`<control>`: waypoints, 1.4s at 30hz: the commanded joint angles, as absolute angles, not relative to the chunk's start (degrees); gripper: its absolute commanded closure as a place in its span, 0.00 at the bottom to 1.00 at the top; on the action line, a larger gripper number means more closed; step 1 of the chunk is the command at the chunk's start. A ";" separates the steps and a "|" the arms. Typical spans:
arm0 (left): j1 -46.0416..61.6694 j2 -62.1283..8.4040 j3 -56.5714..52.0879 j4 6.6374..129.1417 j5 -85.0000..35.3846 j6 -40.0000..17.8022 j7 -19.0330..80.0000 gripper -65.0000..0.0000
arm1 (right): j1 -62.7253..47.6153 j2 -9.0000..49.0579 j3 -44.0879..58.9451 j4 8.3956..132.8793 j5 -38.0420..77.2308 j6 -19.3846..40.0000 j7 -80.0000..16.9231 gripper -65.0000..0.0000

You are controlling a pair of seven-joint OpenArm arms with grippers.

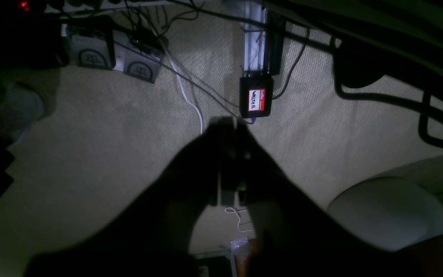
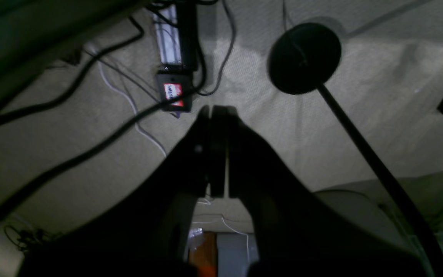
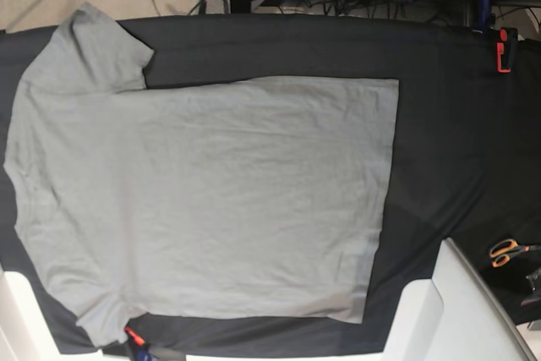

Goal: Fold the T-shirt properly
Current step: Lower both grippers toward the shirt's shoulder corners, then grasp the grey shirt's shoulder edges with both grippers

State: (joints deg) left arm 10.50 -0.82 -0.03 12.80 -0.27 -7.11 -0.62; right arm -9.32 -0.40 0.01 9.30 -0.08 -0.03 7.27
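The grey T-shirt (image 3: 211, 192) lies spread flat on the black table cloth (image 3: 456, 141) in the base view, collar end at the left, hem at the right, one sleeve at the top left. In the left wrist view my left gripper (image 1: 230, 124) is shut with nothing in it and hangs over beige carpet. My right gripper (image 2: 217, 109) is likewise shut and empty above the floor in the right wrist view. Neither gripper touches the shirt. White fixtures show at the base view's bottom corners.
Orange-handled scissors (image 3: 505, 251) lie at the cloth's right edge, and a red clamp (image 3: 505, 48) grips the far right corner. On the floor are a black box with a red name tag (image 1: 256, 98), cables, and a round black stand base (image 2: 304, 57).
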 commanded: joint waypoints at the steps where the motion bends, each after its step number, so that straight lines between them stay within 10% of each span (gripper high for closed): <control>1: 11.03 -0.84 -0.04 12.97 -0.40 -7.34 -1.63 1.00 | -9.71 -0.31 -0.04 9.36 -0.13 -0.04 7.34 0.99; 11: 17.19 -2.51 0.48 16.13 -0.31 -7.34 -12.26 1.00 | -14.64 -0.22 0.13 16.66 0.04 -0.04 7.08 0.99; 35: 49.36 -8.92 -6.11 84.18 -0.48 -7.34 -11.91 1.00 | -38.37 -0.22 28.26 86.20 0.92 2.24 -15.25 0.97; 39: 49.45 -8.04 -11.30 93.49 -4.00 -7.34 -6.02 1.00 | -35.30 -0.92 34.68 91.82 11.38 16.40 -16.57 0.72; 42: 46.64 -9.10 -14.64 96.48 -12.97 -7.43 0.75 0.66 | -30.29 -0.66 40.75 91.38 20.18 29.58 -22.90 0.37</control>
